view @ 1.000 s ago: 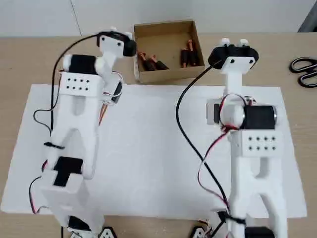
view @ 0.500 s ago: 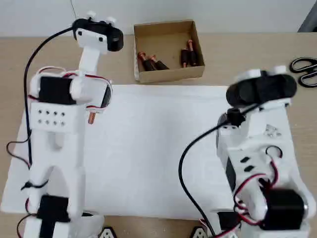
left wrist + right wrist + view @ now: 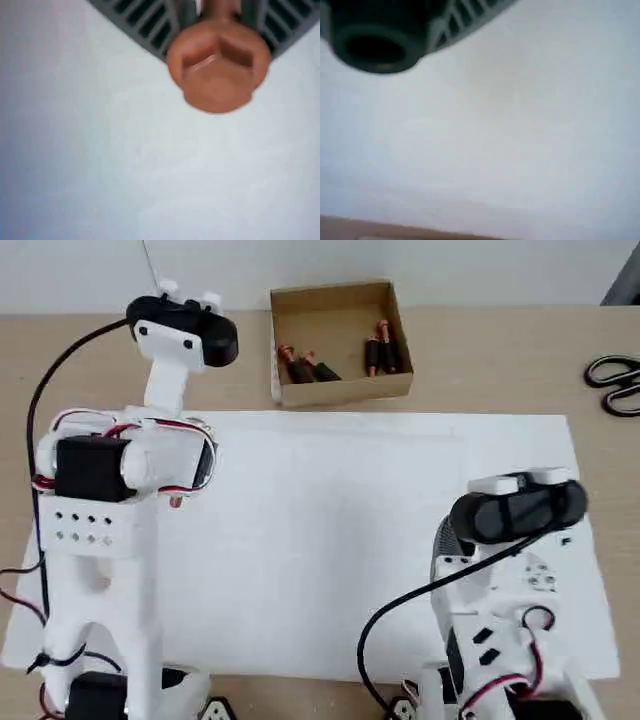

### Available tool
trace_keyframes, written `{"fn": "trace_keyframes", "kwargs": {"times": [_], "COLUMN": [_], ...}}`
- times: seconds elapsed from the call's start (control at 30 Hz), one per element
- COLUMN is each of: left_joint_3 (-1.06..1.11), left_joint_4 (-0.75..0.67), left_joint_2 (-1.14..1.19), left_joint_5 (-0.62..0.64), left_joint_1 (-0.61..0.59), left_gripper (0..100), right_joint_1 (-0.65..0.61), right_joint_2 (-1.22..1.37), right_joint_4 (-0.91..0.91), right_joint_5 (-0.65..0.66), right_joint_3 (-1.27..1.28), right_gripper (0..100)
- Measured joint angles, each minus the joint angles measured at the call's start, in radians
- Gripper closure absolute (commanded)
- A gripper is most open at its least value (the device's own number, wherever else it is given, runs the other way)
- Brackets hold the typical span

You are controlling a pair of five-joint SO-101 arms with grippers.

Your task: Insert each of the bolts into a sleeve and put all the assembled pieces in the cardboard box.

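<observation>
both arms are over the white sheet, where they were a second ago. the left arm now stands over the left side of the white sheet, and the right arm is folded in over the sheet's right side, close to its own base. the left gripper is closed on an orange bolt, held by the shaft with the head hanging free just above the sheet. the right gripper looks closed on a black sleeve, its open bore showing. the assembled pieces in the box lie as they did, in two clusters. so nothing new is boxed. the next job, i judge, is bringing bolt and sleeve together, and the arms are now well apart.
</observation>
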Motion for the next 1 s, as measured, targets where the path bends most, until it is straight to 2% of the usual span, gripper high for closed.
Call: {"fn": "trace_keyframes", "kwargs": {"times": [0.2, 0.57, 0.77, 1.0], "left_joint_3": [0.005, 0.005, 0.005, 0.005], "left_joint_4": [0.0, 0.0, 0.0, 0.0], "left_joint_2": [-0.003, -0.003, -0.003, -0.003], "left_joint_5": [0.002, 0.002, 0.003, -0.002], "left_joint_1": [0.0, 0.0, 0.0, 0.0], "left_gripper": [99, 99, 99, 99], "right_joint_1": [0.002, 0.0, 0.002, 0.002], "right_joint_2": [-0.029, -0.035, -0.035, -0.035], "right_joint_4": [0.0, 0.0, 0.0, 0.0], "right_joint_5": [0.0, -0.002, -0.158, -0.189], "right_joint_3": [0.086, 0.092, 0.092, 0.092], "right_gripper": [99.5, 99.5, 99.4, 99.5]}}
